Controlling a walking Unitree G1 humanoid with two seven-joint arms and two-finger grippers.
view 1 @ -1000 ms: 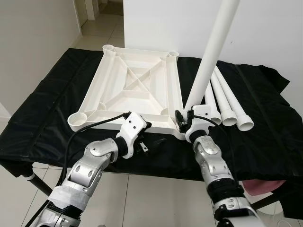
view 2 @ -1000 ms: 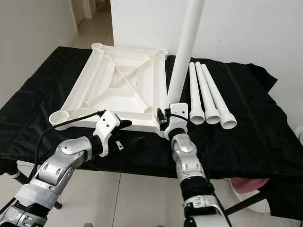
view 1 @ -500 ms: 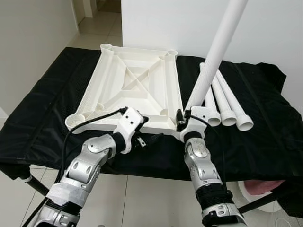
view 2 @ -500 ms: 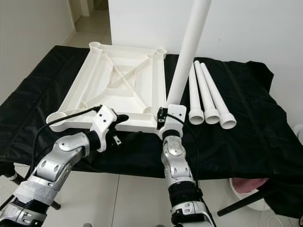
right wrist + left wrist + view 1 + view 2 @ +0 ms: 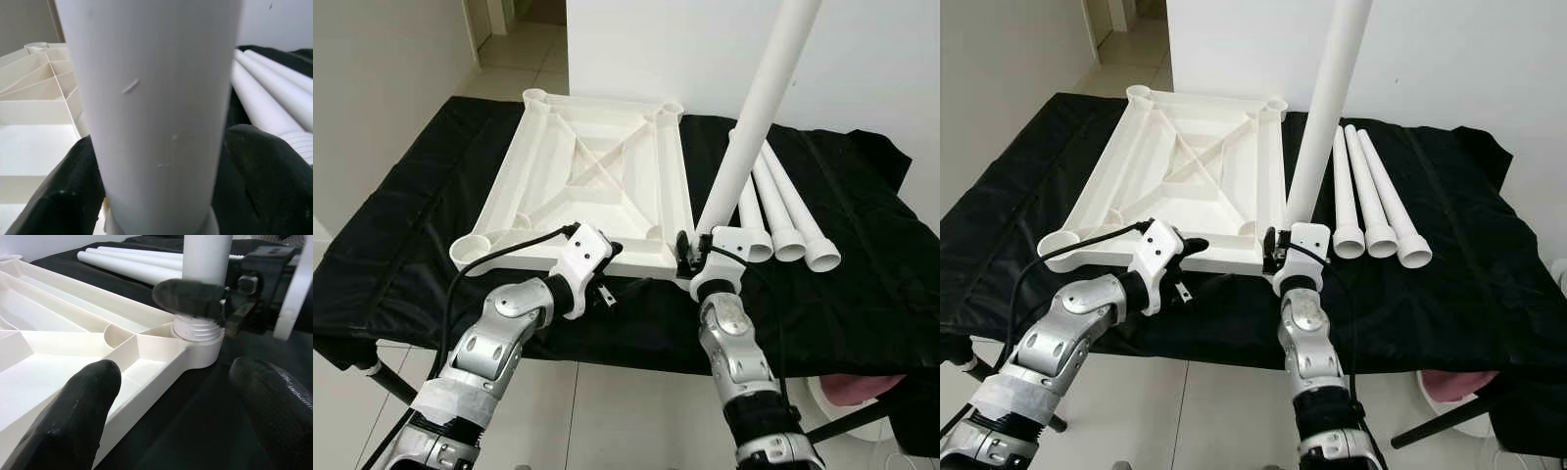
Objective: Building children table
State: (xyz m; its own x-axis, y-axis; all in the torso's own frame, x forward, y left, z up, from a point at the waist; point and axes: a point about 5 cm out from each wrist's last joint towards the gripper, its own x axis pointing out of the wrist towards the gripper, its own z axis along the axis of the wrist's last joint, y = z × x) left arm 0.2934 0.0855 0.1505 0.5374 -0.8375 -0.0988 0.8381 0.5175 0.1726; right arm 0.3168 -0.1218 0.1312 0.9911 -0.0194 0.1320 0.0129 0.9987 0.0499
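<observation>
One white tabletop (image 5: 587, 181) lies inverted on the black-covered surface (image 5: 401, 245), with four corner sockets visible. One white leg (image 5: 754, 117) stands tilted in the near right socket (image 5: 198, 345), its threaded end seated there. The right hand (image 5: 690, 257) is closed around this leg just above the socket. Three more legs (image 5: 783, 211) lie side by side on the cover, right of the tabletop. The left hand (image 5: 622, 284) hovers with fingers (image 5: 73, 416) spread apart at the tabletop's near edge, gripping nothing.
</observation>
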